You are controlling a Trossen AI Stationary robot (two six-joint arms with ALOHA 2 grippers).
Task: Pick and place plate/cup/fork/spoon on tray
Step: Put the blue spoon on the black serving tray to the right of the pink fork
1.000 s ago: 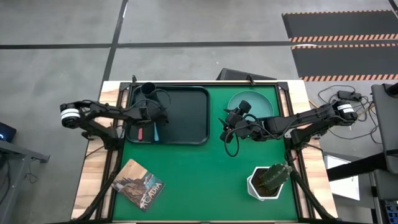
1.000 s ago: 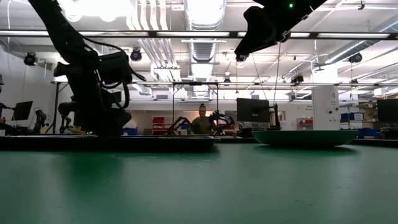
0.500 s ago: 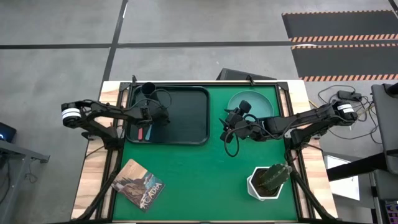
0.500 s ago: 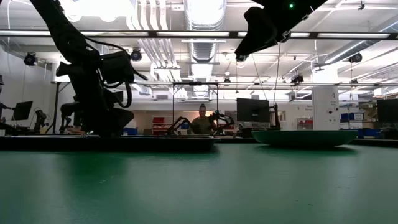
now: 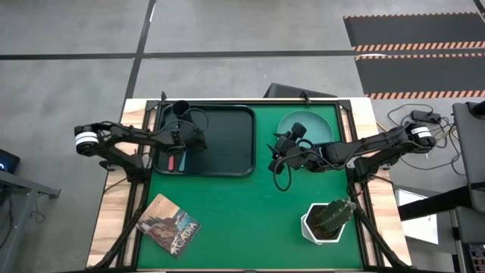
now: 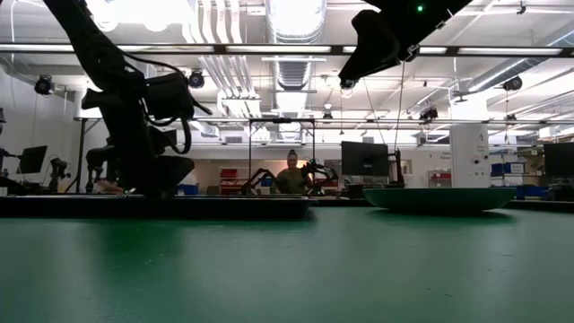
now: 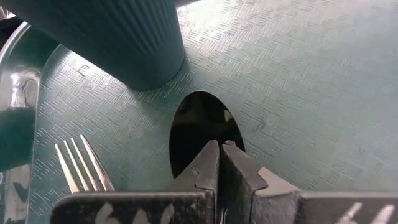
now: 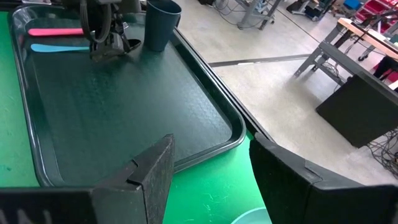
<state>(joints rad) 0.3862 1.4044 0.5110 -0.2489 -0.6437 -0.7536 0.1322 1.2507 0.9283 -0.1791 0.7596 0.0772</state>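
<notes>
Lying beside the left pincer (image 7: 219,163) (closed): spoon (image 7: 205,134).

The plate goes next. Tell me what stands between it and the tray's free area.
Nothing visible. The green table between the plate and the tray is bare; the open right gripper hovers above that strip. The cup, fork, spoon and the shut left gripper sit at the tray's left end, leaving its right part free.

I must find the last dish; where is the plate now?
In the high view the plate lies on the green table right of the tray, partly under the right arm.
</notes>
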